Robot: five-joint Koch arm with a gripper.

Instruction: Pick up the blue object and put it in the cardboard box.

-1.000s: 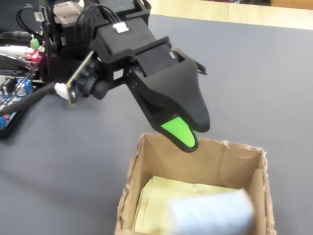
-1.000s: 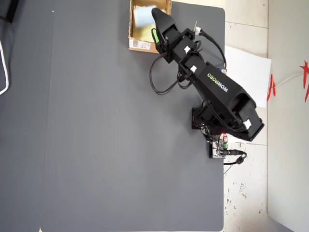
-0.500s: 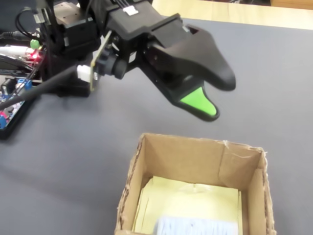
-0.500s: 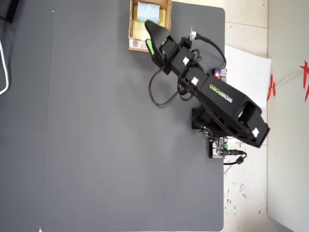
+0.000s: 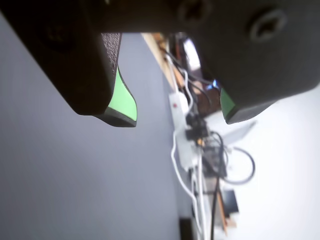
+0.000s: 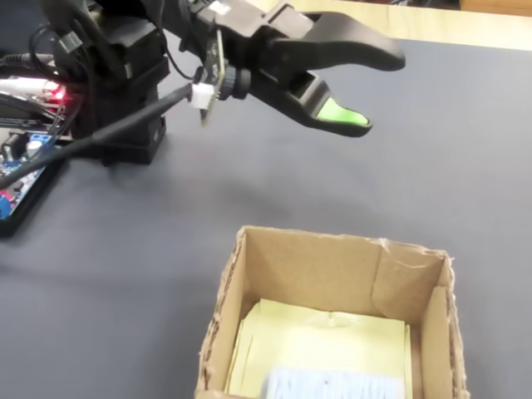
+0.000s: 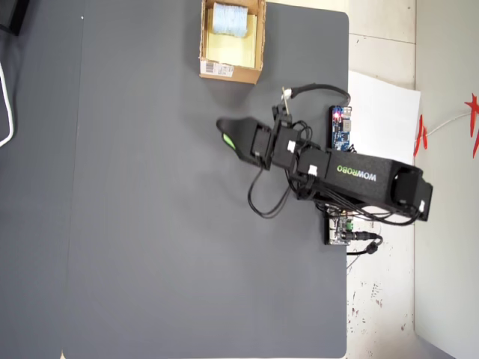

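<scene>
Your gripper (image 5: 177, 117) was spread wide and carried nothing: in the wrist view the two green-padded jaws stood well apart, with only grey mat (image 7: 150, 224) and a tangle of cables (image 5: 200, 150) showing through the gap. The fixed view (image 6: 366, 91) agreed, one jaw raised above the other and daylight between the tips.

The cylinder (image 7: 229, 19) was not anywhere near your jaws. It lay inside the box (image 7: 203, 45), at the end of the box farthest from the gripper, resting on the pale yellow floor. In the fixed view only its top edge (image 6: 332, 387) showed, at the bottom of the frame, below the cardboard walls (image 6: 229, 291). In the overhead view its long axis ran across the box's short width.

From the gripper (image 7: 223, 134), the box sat off to the side of the way the tips pointed, well apart, with bare mat between. The jaws pointed away from the arm's base (image 7: 340, 224) and across the mat, not at the box.

Judged from that layout, the placing looked done: the cylinder was in the box and nothing was left to grasp. What remained, I would say, was only to bring the arm home, and your path back needed no care around the box, since it lay clear of the gripper.
</scene>
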